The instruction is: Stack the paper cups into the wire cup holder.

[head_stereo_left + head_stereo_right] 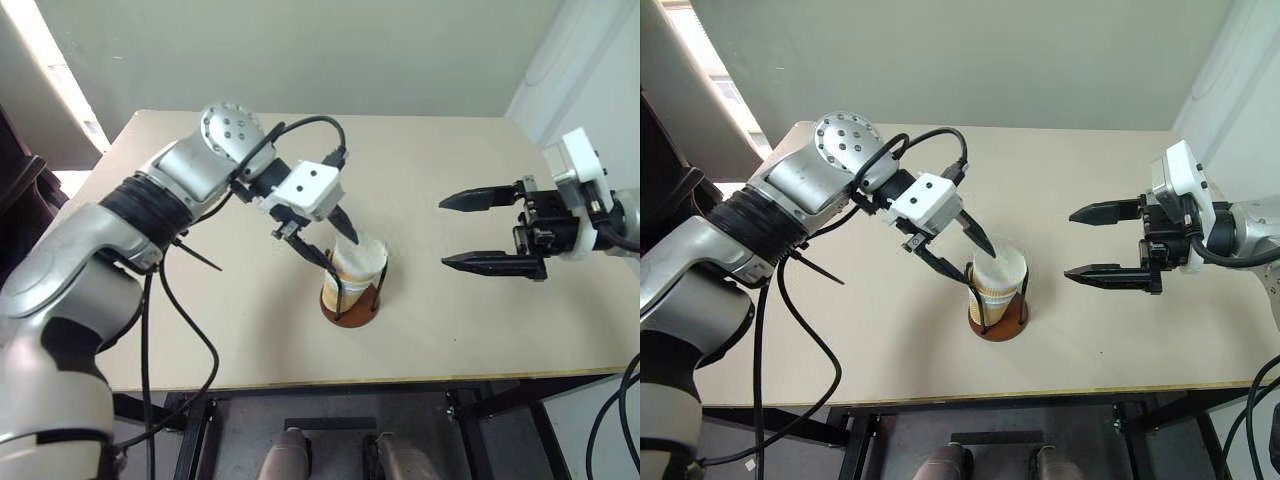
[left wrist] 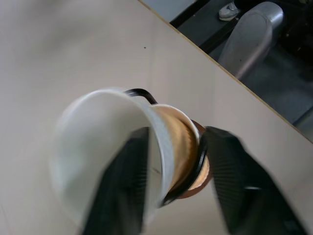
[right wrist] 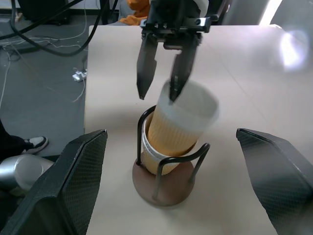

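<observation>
On the left we see our left gripper (image 1: 970,256) with its black fingers apart, one inside the top cup's rim and one outside, not squeezing it. The pale yellow paper cups (image 1: 997,281) sit nested in the black wire cup holder with the round brown base (image 1: 1001,322), near the middle of the beige table (image 1: 890,350). The top cup leans toward about two o'clock and is not pushed down flat. Our left arm is much nearer. At three o'clock our right gripper (image 1: 1106,243) waits wide and empty. How many cups are nested is hidden from us.
</observation>
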Controlling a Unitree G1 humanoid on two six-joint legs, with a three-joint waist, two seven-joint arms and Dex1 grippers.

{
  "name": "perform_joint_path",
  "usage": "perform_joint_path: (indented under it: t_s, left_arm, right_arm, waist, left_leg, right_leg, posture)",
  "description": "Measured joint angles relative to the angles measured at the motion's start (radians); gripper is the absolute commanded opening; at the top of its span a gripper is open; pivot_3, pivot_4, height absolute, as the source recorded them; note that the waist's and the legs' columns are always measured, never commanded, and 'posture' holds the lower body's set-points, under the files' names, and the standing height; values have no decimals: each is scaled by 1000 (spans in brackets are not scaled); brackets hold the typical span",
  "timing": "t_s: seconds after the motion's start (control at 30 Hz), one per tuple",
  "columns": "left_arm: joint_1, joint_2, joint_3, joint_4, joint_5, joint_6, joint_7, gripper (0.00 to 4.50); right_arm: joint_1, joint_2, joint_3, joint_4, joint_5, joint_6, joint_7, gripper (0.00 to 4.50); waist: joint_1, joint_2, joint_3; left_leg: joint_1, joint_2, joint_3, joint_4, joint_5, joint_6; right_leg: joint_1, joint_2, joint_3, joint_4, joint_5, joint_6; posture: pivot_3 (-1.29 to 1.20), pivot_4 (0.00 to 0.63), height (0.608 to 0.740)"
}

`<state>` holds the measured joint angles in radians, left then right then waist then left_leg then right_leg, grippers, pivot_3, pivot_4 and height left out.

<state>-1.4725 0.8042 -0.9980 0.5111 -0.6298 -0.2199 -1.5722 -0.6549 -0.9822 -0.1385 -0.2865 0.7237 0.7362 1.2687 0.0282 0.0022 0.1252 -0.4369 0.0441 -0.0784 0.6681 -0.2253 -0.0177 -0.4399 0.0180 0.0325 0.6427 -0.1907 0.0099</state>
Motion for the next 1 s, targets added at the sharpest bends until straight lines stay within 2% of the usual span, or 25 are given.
perform_joint_path:
  t_s: [0.23, 0.3, 0.4, 0.53, 0.67, 0.8, 0.93, 1.0]
  left_arm:
    - [0, -55, 80, 80, 27, -11, -1, 2676]
    - [2, -34, 112, 79, 28, 8, -1, 2676]
    - [58, 67, 189, 30, 6, 77, -2, 2676]
    - [244, 247, 368, -49, -26, 231, -3, 2676]
    - [502, 397, 568, -131, -22, 360, 17, 2676]
    - [762, 479, 767, -235, -52, 460, 77, 2676]
    - [1118, 552, 1085, -376, -86, 552, 122, 2676]
    - [1262, 554, 1257, -439, -84, 611, 122, 2676]
  right_arm:
    - [10, 0, 4, -5, 0, -9, -1, 4408]
    - [10, 0, 5, -4, 0, -10, 5, 4408]
    - [4, 0, 20, 17, -5, -28, 25, 4408]
    - [-46, 9, 67, 104, -48, -72, 56, 4408]
    - [-80, 20, 99, 197, -85, -115, 100, 4408]
    - [-96, 23, 121, 261, -106, -133, 142, 4408]
    - [-90, -1, 125, 299, -111, -130, 199, 4408]
    - [-74, -29, 117, 327, -111, -125, 220, 4408]
  waist:
    - [3, 0, 0]
    - [3, 0, 0]
    - [-8, 1, 0]
    - [-20, 2, 0]
    - [-20, 3, -1]
    - [-13, 3, -1]
    - [-19, 2, -1]
    - [-19, 2, -1]
  left_leg:
    - [0, -1, 1, 2, -1, 1]
    - [0, -1, 1, 2, -1, 1]
    - [1, -1, 2, 1, -1, 1]
    - [2, 0, 1, 0, -1, 0]
    - [2, 1, 1, 0, -1, 0]
    - [2, 1, 0, -1, -1, 0]
    - [3, 2, 2, -3, -1, 0]
    - [3, 2, 2, -4, -1, -1]
  right_leg:
    - [1, 0, 0, 0, -1, 2]
    - [1, 0, 0, 0, -1, 3]
    - [1, 0, 1, 0, -1, 3]
    - [-1, 2, 2, 0, -2, 3]
    - [-1, 1, 2, 1, -3, 0]
    - [-2, 0, 1, 3, -5, -5]
    - [-4, 0, 1, 4, -8, -11]
    - [-3, 0, 1, 5, -11, -17]
  posture:
    - [0, 150, 740]
    - [0, 150, 740]
    - [0, 150, 740]
    - [0, 150, 740]
    - [0, 150, 740]
    - [0, 150, 740]
    - [0, 150, 740]
    - [0, 150, 740]
